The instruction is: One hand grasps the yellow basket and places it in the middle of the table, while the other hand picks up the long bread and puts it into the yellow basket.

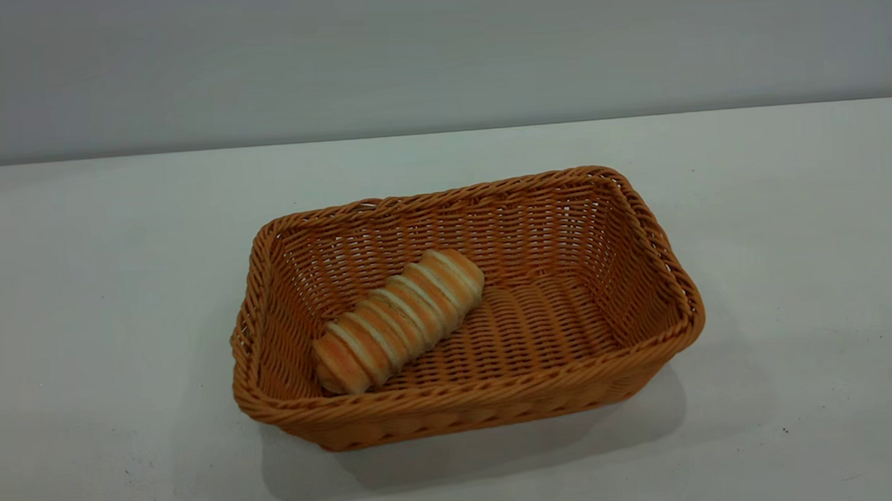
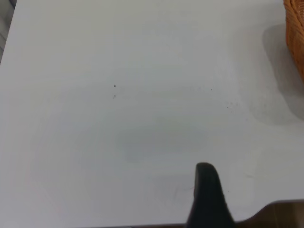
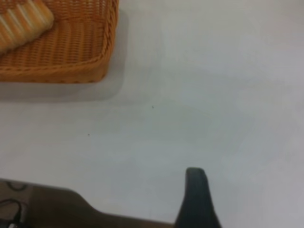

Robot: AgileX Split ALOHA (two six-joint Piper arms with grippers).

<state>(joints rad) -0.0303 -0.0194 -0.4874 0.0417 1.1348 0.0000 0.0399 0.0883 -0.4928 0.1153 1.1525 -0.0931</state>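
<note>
The yellow basket (image 1: 640, 219) stands on the white table (image 1: 87, 296) near its middle. The long bread (image 1: 398, 319) lies inside it, slanted across the basket's left half, one end against the near wall. Neither gripper shows in the exterior view. In the left wrist view my left gripper (image 2: 205, 190) hangs over bare table, well apart from the basket's corner (image 2: 295, 33). In the right wrist view my right gripper (image 3: 195, 194) is also over bare table, apart from the basket (image 3: 57, 52), where one end of the bread (image 3: 23, 23) shows.
A plain grey wall (image 1: 437, 55) runs behind the table. The table's edge, with a brown surface beyond it, shows in the left wrist view (image 2: 280, 213) and in the right wrist view (image 3: 47, 209).
</note>
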